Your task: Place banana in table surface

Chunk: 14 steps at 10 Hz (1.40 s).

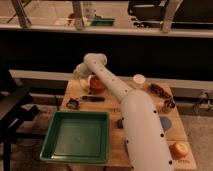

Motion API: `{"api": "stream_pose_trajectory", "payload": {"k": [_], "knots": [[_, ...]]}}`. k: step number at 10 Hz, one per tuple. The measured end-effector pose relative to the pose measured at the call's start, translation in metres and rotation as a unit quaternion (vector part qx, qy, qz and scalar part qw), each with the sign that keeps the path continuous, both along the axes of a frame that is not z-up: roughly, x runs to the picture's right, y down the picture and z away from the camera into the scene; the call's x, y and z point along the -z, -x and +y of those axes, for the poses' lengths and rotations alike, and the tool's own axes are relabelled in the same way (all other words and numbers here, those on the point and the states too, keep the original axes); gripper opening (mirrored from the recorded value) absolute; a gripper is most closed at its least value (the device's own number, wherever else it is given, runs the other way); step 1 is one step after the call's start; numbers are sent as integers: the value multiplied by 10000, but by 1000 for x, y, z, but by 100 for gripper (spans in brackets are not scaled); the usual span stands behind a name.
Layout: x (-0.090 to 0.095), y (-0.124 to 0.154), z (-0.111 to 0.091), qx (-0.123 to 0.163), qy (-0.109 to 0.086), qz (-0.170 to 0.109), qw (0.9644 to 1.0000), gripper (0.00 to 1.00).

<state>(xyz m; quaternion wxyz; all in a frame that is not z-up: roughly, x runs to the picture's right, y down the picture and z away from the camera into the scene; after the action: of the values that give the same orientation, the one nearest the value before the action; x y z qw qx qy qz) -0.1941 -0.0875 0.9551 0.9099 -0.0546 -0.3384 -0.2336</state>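
My white arm reaches from the lower right across the tan wooden table surface to its far left corner. The gripper hangs at the arm's end, over the table's back left edge. A small pale piece shows just below the gripper, next to an orange round item. It may be the banana, but I cannot tell; the gripper does not hold it.
A green plastic tray lies at the front left. A white cup stands at the back. Dark small items and a dark elongated piece lie left of the arm. An orange fruit sits at the front right.
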Motion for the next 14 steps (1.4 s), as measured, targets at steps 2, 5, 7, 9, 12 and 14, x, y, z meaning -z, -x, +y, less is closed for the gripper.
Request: {"api": "stream_pose_trajectory", "payload": {"k": [2, 5, 7, 9, 12, 14], "knots": [[-2, 2, 4, 33, 40, 1, 10000, 70], [-3, 4, 13, 111, 95, 43, 9999, 80], [-5, 7, 22, 185, 93, 79, 9998, 80], [-7, 10, 29, 225, 82, 97, 9997, 80], [-12, 12, 32, 386, -166, 298, 9987, 80], [-17, 18, 32, 596, -250, 579, 9962, 80]]}}
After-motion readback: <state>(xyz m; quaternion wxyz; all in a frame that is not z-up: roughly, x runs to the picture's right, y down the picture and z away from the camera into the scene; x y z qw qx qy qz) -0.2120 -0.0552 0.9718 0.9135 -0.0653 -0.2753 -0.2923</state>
